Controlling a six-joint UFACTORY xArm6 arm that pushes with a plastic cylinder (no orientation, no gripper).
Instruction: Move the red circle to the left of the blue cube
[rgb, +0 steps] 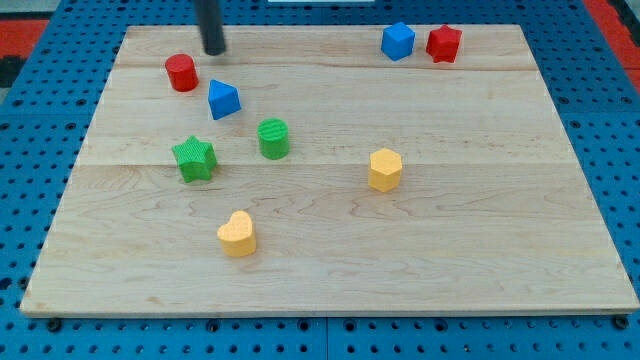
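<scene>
So my tip, no claw to open or hold, sits at one o'clock of the red circle and should circle to nine o'clock, then push it toward the blue cube.

I see a pale wooden board, smooth with visible grain and plank seams, lying on blue perforated sheeting. My rod looks dark and matt.
</scene>
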